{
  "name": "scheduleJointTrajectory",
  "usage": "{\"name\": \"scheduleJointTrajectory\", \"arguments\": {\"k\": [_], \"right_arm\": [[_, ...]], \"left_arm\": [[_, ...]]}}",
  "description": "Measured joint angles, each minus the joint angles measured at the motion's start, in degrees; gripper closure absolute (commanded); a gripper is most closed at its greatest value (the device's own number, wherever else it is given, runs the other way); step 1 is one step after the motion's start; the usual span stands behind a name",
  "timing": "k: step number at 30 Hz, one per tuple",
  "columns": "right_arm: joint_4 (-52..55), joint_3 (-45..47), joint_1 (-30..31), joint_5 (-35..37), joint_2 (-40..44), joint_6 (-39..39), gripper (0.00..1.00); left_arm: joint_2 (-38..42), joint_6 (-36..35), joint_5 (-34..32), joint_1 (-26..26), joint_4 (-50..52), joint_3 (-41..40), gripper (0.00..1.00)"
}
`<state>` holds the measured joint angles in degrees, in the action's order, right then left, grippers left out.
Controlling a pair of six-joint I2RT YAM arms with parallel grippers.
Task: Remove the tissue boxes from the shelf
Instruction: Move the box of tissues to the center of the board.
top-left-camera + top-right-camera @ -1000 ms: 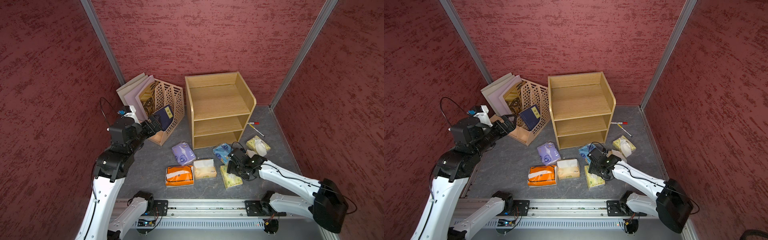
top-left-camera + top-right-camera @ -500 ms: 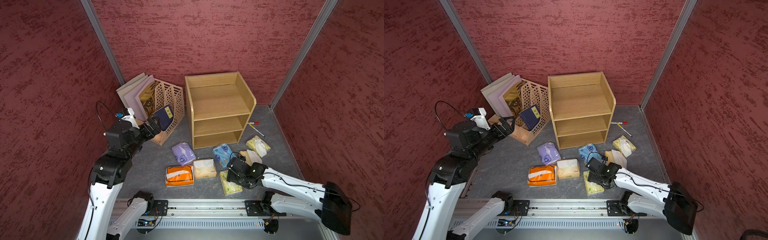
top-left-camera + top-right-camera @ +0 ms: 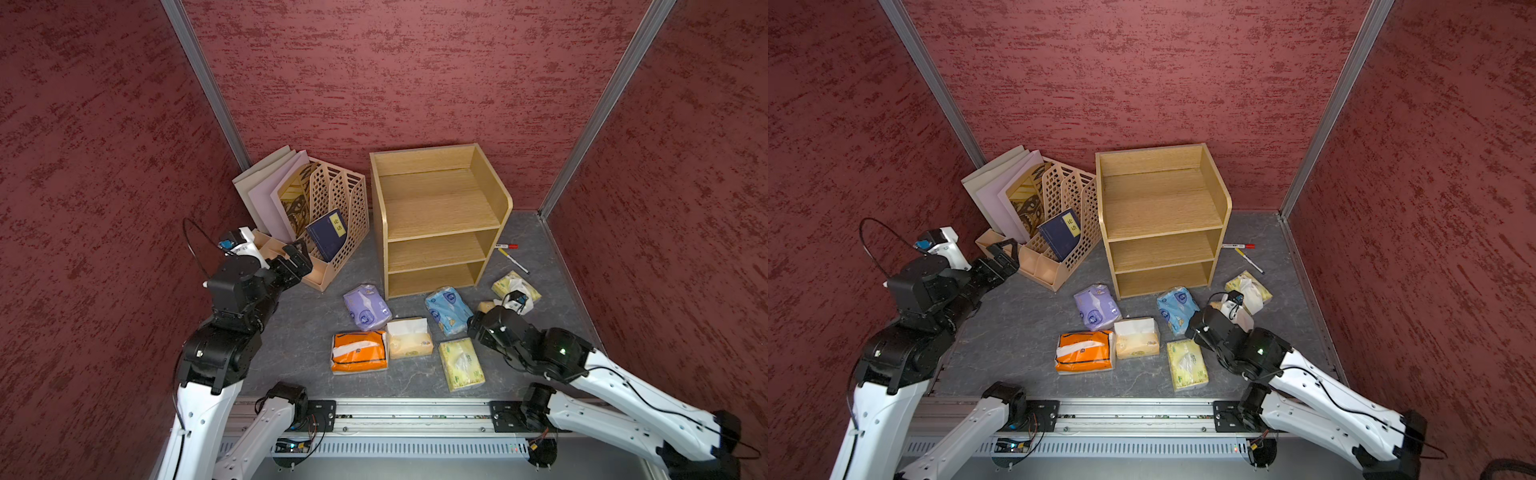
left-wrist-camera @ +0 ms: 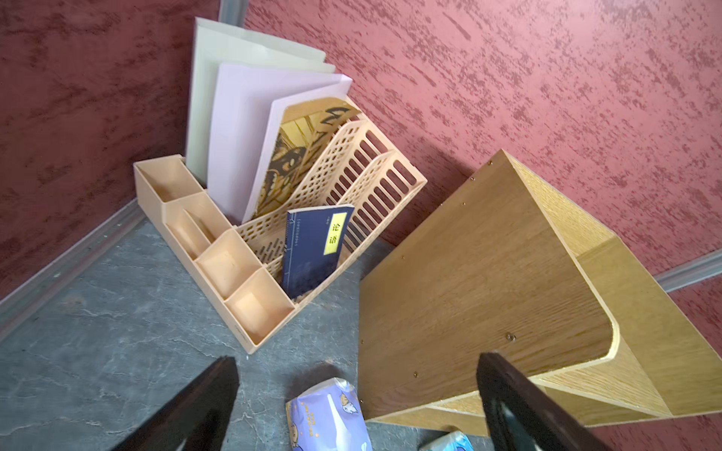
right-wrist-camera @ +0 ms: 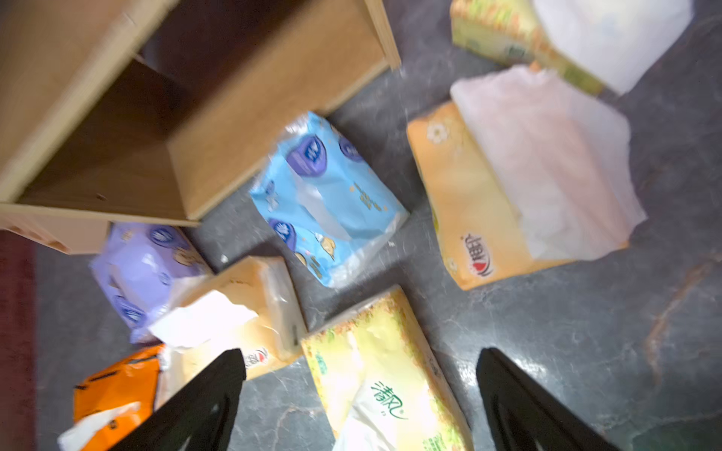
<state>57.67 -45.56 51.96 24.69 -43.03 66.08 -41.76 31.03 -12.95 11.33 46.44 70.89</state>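
Leftmost, the left pincer [image 4: 355, 361] hangs with jaws wide apart, gripping nothing, near the file holder [image 3: 353, 199] and its book [image 3: 328, 233]. On the desk [image 3: 307, 345], before the shelf [image 3: 486, 183], lie the purple pack [image 3: 365, 305], orange pack [image 3: 358, 356] and cream pack [image 3: 409, 343], the last two touching. Further right lie the blue pack [image 3: 448, 309] and green pack [image 3: 461, 363]. Near the green pack the right pincer [image 5: 361, 353] stands parted, holding nothing. Beside it lie a yellow pack [image 5: 465, 203] and a pale pack [image 3: 505, 283], then two pens [image 3: 513, 261].
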Motion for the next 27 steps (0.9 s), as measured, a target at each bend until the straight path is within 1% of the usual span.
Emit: {"name": "scheduleJointTrajectory", "arguments": {"k": [2,5,7,8,10,13,16,22,27], "right_arm": [[1.14,-1.79,-1.4,1.92,0.92,-2.05,0.03],[0.7,-3.02,-3.61,1.88,-2.58,-6.43,0.14],[-0.24,-4.42,-5.01,0.09,-8.87,-9.55,0.24],[-0.87,-5.25,-5.38,-0.59,-11.87,-10.84,0.27],[-3.3,-7.65,-5.92,-2.27,-19.65,-12.85,0.27],[-7.82,-9.49,-6.6,-4.11,-27.41,-15.19,0.36],[-12.59,-9.79,-8.24,-6.25,-32.06,-16.7,0.38],[-20.24,-9.9,-12.5,-10.38,-40.83,-19.08,0.38],[-24.81,-9.86,-13.75,-14.25,-47.87,-20.31,0.4]], "left_arm": [[0.61,0.02,-1.25,-0.04,-0.07,0.0,0.0],[0.46,0.24,-1.25,-0.07,-0.26,-0.37,0.0],[0.02,0.61,-0.81,-0.09,-0.37,-0.9,0.0],[-0.31,0.72,-0.48,-0.09,-0.46,-1.03,0.0],[-1.09,1.2,0.55,-0.09,-0.66,-1.09,0.0],[-1.88,1.57,2.12,-0.09,-0.9,-1.09,0.0],[-2.12,1.62,3.74,-0.09,-0.98,-1.09,0.0],[-1.64,1.03,4.35,-0.09,-0.7,-1.09,0.0],[-0.87,-0.04,4.24,-0.09,0.5,-1.07,0.0]]}}
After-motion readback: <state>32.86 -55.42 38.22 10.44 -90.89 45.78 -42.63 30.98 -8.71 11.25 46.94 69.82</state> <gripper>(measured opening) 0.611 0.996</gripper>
